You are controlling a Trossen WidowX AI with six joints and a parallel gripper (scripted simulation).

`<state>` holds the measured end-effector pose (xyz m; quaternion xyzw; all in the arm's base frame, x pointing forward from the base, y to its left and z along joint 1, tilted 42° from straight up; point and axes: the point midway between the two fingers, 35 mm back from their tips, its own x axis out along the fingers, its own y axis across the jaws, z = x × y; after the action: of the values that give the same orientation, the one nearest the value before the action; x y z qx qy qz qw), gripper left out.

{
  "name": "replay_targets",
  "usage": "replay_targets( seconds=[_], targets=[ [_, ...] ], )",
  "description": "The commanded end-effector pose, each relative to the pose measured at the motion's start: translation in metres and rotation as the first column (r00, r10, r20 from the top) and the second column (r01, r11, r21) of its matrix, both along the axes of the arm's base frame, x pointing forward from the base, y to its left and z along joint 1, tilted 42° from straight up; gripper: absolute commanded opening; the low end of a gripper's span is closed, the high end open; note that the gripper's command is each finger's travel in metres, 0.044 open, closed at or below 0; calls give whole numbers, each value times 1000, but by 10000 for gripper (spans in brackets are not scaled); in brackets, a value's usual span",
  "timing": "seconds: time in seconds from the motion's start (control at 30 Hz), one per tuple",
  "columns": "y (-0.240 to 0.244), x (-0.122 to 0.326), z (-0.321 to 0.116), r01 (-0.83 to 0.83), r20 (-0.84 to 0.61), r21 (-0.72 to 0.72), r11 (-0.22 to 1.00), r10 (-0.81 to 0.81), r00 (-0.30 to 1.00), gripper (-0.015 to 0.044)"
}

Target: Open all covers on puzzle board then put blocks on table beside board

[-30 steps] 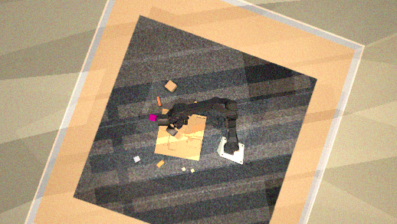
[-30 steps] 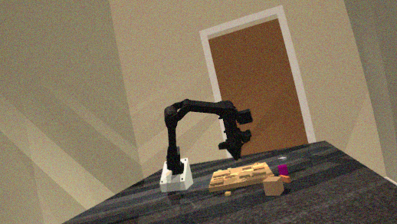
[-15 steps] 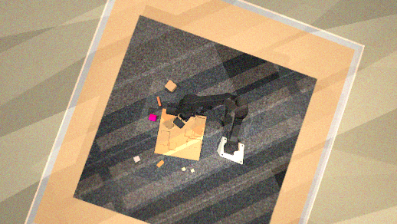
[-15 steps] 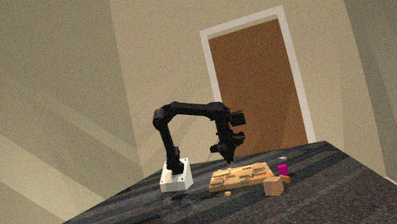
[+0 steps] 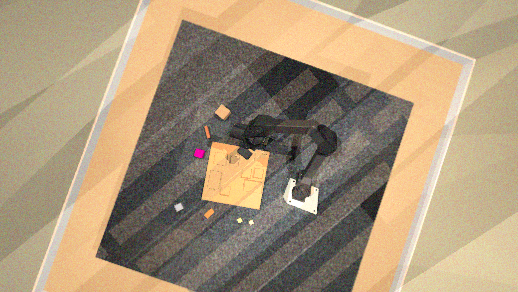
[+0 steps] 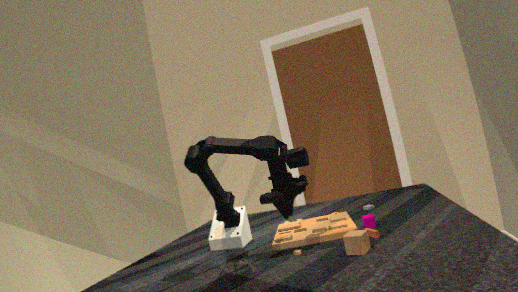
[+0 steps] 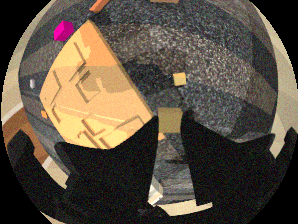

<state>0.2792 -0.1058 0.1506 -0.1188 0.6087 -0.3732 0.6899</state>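
The puzzle board is orange-tan, with thin grooves and recess outlines; cover positions are too small to tell surely. My gripper is shut on a small olive-yellow block, held in the air just outside the board's edge in the wrist view. The arm hides the fingertips in the top view. Another small yellow block lies on the table off that side. A magenta block and an orange bar lie beyond the far end.
A large tan cube stands near the orange bar. A pale grey block, an orange block and two small yellow pieces lie along the other side. The white arm base stands beside the board.
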Motion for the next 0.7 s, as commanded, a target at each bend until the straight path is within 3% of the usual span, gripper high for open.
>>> replay_targets(
  seconds=[0.0, 0.67],
  targets=[
    [-8, -11, 9, -6, -4, -7, 1000, 6, 1000, 80],
    [-35, -46, 23, -3, -6, -19, 1000, 3, 1000, 80]
  ],
)
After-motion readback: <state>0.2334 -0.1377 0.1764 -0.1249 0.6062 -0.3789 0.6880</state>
